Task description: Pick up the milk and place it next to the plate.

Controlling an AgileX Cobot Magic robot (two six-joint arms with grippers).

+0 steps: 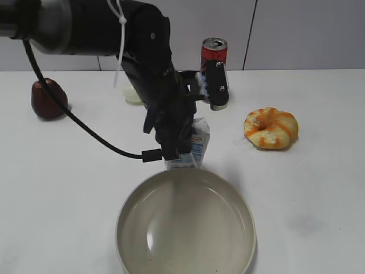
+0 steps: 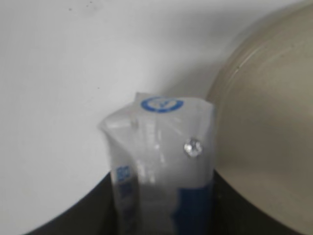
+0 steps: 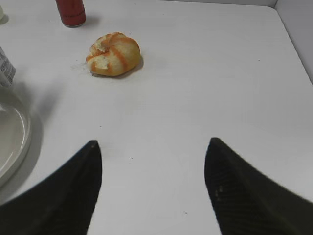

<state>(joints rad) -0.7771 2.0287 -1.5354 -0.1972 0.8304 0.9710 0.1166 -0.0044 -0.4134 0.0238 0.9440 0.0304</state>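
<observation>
The milk is a small white-and-blue carton standing upright just behind the far rim of the plate, a wide cream dish at the front centre. My left gripper reaches down from the upper left and is shut on the carton. In the left wrist view the milk sits between the dark jaws, with the plate right beside it. I cannot tell if the carton touches the table. My right gripper is open and empty over bare table.
A red can stands at the back behind the arm. An orange-striped bread roll lies to the right. A brown fruit-like object sits at the far left and a small pale object at the back.
</observation>
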